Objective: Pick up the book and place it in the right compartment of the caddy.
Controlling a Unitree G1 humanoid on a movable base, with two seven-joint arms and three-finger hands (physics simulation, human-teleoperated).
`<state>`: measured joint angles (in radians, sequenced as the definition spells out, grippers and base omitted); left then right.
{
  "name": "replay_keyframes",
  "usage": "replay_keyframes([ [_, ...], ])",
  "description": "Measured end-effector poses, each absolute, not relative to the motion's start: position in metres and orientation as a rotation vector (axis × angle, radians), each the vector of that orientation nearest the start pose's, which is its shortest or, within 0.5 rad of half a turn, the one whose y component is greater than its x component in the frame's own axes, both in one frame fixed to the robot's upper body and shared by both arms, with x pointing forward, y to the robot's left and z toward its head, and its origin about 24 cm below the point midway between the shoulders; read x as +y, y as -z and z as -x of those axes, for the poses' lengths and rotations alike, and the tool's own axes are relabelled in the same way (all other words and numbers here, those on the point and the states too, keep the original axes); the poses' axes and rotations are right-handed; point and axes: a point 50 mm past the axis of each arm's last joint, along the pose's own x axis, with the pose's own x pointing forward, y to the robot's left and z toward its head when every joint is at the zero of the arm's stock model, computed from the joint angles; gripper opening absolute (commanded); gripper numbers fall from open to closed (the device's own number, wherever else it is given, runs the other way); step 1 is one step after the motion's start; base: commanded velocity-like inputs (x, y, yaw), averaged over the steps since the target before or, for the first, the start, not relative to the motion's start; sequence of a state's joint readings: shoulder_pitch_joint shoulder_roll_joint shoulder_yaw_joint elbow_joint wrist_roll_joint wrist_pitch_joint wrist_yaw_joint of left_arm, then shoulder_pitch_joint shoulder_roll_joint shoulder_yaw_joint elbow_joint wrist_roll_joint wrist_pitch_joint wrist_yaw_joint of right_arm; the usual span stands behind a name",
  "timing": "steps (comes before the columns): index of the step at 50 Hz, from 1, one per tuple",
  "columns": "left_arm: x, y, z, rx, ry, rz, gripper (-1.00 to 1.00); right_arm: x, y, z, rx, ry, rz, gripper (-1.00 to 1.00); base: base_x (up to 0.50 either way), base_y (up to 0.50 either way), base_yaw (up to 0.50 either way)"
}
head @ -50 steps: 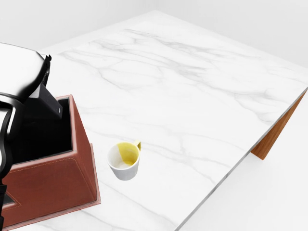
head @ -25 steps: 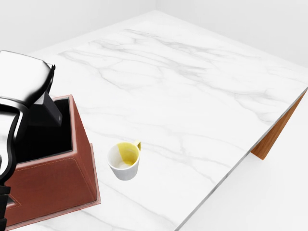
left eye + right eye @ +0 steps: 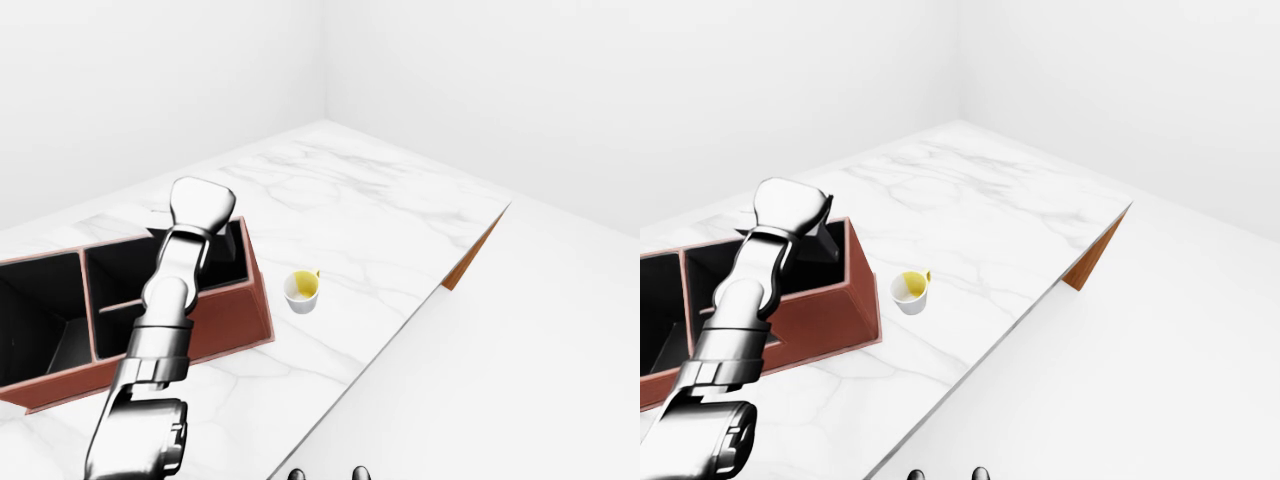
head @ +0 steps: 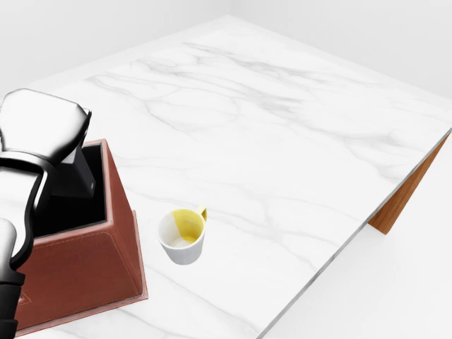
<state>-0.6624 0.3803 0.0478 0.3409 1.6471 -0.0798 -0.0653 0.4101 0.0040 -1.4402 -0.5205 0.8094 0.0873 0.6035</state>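
Over the caddy's right end: left hand (image 3: 203, 208) with the book (image 4: 76, 176).

The dark book stands tilted inside the right compartment of the caddy (image 3: 255, 300), just under the hand; whether the fingers grip it I cannot tell. A cup (image 4: 182, 236) sits right of the caddy on the bench (image 4: 282, 141). Only the right hand's fingertips are in view.

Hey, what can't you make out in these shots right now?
- Left hand: left-eye view, its fingers face away; grip unclear.
- Book: head view, a dark slab in the caddy, mostly behind the hand.
- Right hand: only its fingertips in view, at the bottom edge of the eye views.
- Cup: too small to judge contents.
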Motion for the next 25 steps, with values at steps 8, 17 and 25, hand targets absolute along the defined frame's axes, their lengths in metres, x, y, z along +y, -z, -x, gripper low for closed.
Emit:
replay_keyframes([
  [8,0.197,-0.168,-0.366,-0.195,-0.177,-2.004,-1.0,-0.352,-0.158,0.005,-0.506,0.631,0.093,1.0,0.0,0.0,0.0],
  [17,0.199,-0.16,-0.369,-0.175,-0.158,-2.011,-1.0,-0.352,-0.158,0.005,-0.504,0.63,0.093,1.0,0.0,0.0,0.0],
  [25,0.199,-0.157,-0.37,-0.167,-0.152,-2.009,-1.0,-0.352,-0.158,0.004,-0.502,0.63,0.092,1.0,0.0,0.0,0.0],
])
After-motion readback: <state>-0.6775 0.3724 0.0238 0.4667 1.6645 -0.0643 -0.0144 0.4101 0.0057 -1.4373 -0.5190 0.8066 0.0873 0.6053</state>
